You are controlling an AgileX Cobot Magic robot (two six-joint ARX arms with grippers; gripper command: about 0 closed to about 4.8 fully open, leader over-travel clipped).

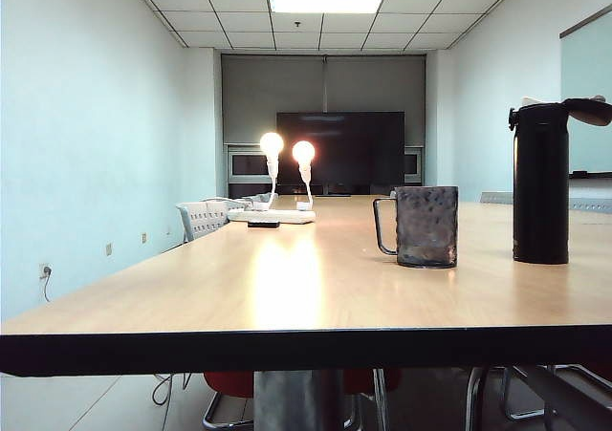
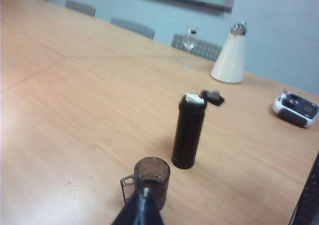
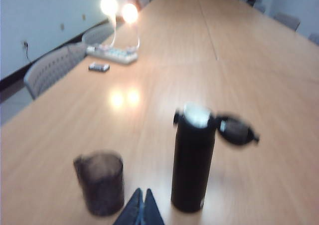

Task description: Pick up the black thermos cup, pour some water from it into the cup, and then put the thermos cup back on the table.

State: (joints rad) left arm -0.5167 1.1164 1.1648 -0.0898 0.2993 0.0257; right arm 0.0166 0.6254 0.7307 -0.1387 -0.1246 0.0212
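The black thermos cup (image 1: 541,184) stands upright on the table (image 1: 287,288) at the right, its flip lid hanging open. The grey dimpled cup (image 1: 425,226) stands to its left, handle pointing left. Neither gripper shows in the exterior view. In the left wrist view my left gripper (image 2: 144,193) is shut and empty, raised short of the cup (image 2: 151,177), with the thermos cup (image 2: 188,131) beyond it. In the right wrist view my right gripper (image 3: 143,192) is shut and empty, held back between the cup (image 3: 101,180) and the thermos cup (image 3: 193,157), touching neither.
Two lit bulb lamps (image 1: 287,151) stand on a white power strip (image 1: 273,216) far back on the table. A white ribbed cone (image 2: 229,55), a wine glass (image 2: 188,41) and a grey controller (image 2: 295,109) lie beyond the thermos. Chairs line the table's sides.
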